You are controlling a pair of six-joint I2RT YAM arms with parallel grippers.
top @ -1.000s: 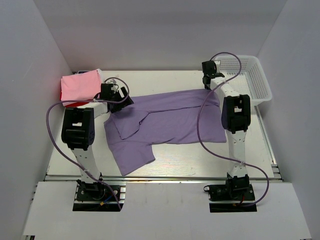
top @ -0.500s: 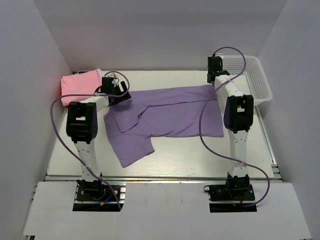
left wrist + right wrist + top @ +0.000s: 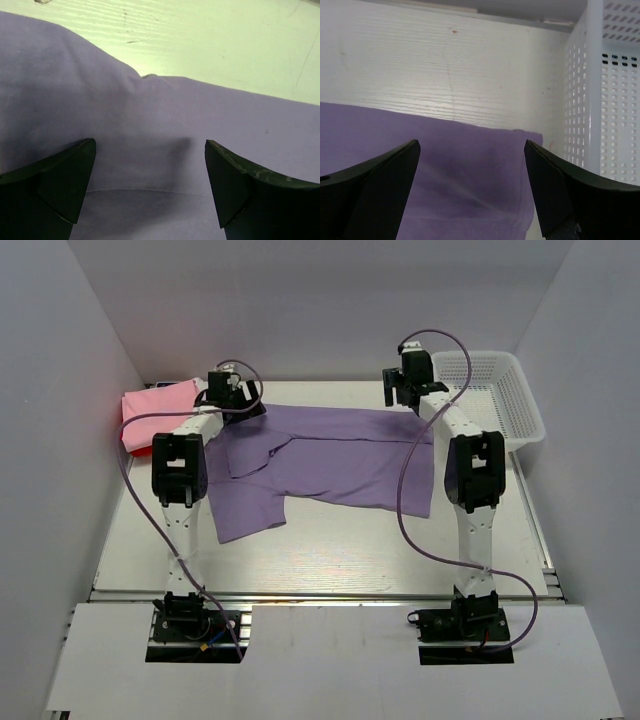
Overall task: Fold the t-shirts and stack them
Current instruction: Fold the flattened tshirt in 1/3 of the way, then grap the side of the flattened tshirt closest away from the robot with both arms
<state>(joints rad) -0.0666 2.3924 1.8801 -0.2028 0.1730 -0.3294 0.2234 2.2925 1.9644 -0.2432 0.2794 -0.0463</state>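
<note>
Now that both arms have dragged the lavender t-shirt [image 3: 330, 455] flat across the desk's [image 3: 400, 550] upper middle, left claw [image 3: 150, 144] and right claw [image 3: 471, 143] gape apart above its top edge, apparently ready for folding.

Both white-and-black arms [image 3: 178, 490] stretch far forward; the black two-finger left gripper [image 3: 150, 150] and right gripper [image 3: 472, 147] hover, fingers spread wide.
</note>
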